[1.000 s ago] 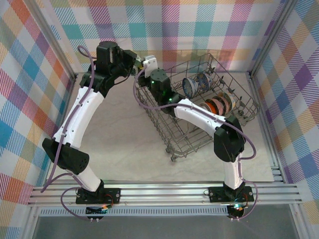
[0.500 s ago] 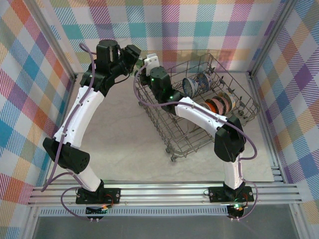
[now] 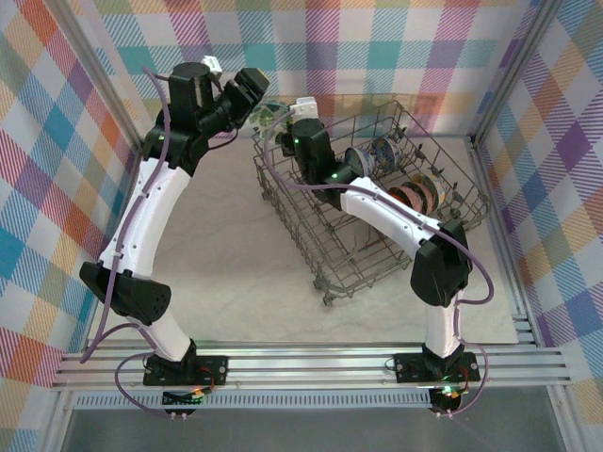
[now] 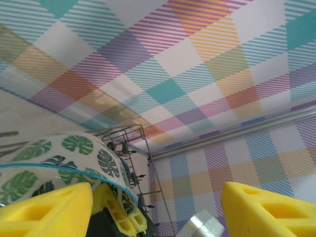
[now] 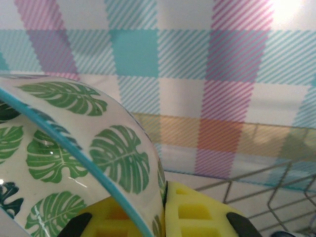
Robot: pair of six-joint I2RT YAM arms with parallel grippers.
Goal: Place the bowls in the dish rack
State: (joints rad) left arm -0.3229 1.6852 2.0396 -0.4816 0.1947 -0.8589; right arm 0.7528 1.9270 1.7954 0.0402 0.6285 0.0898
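Observation:
A white bowl with green leaf prints and a blue rim [image 3: 270, 115] hangs above the far left corner of the dish rack [image 3: 294, 231]. My right gripper [image 3: 284, 121] is shut on its rim. In the right wrist view the bowl [image 5: 74, 148] has its wall pinched between the yellow pads [image 5: 197, 212]. My left gripper [image 3: 260, 100] stands open just beside the bowl. In the left wrist view its yellow fingers [image 4: 269, 210] are spread wide, the bowl [image 4: 59, 163] lying by the left one. Several patterned bowls [image 3: 362, 161] and orange ones [image 3: 411, 197] stand on edge in the rack.
The rack's wire wall [image 4: 143, 148] rises just behind the bowl, with the checked back wall [image 3: 377, 47] close beyond it. An aluminium frame post [image 3: 504, 75] stands at the right. Bare tabletop [image 3: 226, 245] lies left of the rack.
The left gripper has opened off the leaf bowl and risen a little. The right gripper has stayed shut on the bowl and shifted slightly right.

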